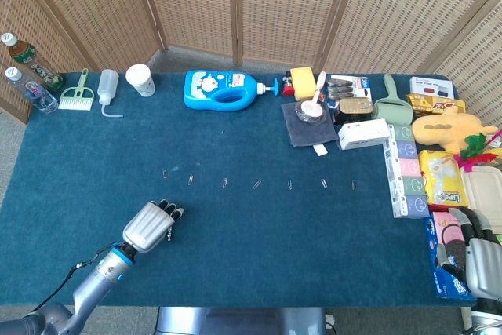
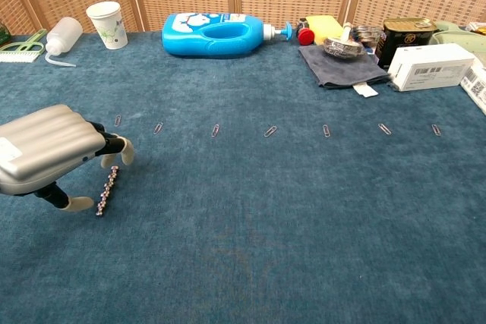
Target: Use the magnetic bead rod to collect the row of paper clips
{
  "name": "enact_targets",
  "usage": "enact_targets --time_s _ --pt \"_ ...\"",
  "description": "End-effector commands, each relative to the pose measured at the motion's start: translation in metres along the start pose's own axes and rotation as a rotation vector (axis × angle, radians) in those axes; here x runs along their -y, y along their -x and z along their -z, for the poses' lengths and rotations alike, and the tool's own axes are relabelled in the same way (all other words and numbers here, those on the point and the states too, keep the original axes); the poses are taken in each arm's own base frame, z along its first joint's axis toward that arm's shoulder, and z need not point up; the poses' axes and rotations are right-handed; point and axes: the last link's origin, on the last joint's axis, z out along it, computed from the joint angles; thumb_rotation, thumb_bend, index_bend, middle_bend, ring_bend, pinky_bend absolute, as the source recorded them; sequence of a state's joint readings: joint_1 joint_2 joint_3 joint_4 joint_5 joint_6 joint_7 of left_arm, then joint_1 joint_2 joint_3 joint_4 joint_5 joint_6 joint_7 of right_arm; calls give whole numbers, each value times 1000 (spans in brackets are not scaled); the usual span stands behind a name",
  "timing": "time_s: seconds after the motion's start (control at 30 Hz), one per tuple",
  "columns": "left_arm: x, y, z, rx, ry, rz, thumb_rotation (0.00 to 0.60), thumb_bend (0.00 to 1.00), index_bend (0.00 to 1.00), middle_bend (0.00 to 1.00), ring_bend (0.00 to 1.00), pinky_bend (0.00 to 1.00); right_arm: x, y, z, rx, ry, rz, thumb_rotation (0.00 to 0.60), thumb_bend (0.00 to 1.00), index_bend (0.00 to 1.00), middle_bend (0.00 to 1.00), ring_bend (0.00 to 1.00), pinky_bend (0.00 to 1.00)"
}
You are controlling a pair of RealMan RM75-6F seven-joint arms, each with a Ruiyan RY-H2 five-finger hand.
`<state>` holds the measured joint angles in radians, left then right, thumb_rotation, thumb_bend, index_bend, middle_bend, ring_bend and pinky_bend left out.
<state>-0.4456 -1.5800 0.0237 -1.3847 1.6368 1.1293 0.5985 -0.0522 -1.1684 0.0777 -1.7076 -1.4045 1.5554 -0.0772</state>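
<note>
Bare blue cloth (image 2: 250, 210) surrounds the paper clips (image 2: 270, 131); clutter lines the far edge.

Seven paper clips (image 2: 270, 131) lie in one row across the middle of the chest view. One magnetic bead rod (image 2: 105, 191) lies at lower left. Along the top sit one blue detergent bottle (image 2: 215, 34), one paper cup (image 2: 105, 23), one squeeze bottle (image 2: 61, 36) and one white box (image 2: 430, 65). Two drink bottles (image 1: 23, 68), possibly more beyond the edge, stand at the head view's upper left.
</note>
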Motion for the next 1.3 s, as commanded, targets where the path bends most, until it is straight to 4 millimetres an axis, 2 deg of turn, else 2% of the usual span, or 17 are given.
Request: enact_targets --time_s 0.03,1.3 --pt "-1 -1 -3 -7 0 -2 600 137 329 462 447 758 -1 1 0 5 2 -2 600 395 183 177 94 355" --pt "-23 -18 -37 -32 36 -7 600 138 329 457 442 758 -11 5 2 29 32 -17 600 394 183 176 91 355"
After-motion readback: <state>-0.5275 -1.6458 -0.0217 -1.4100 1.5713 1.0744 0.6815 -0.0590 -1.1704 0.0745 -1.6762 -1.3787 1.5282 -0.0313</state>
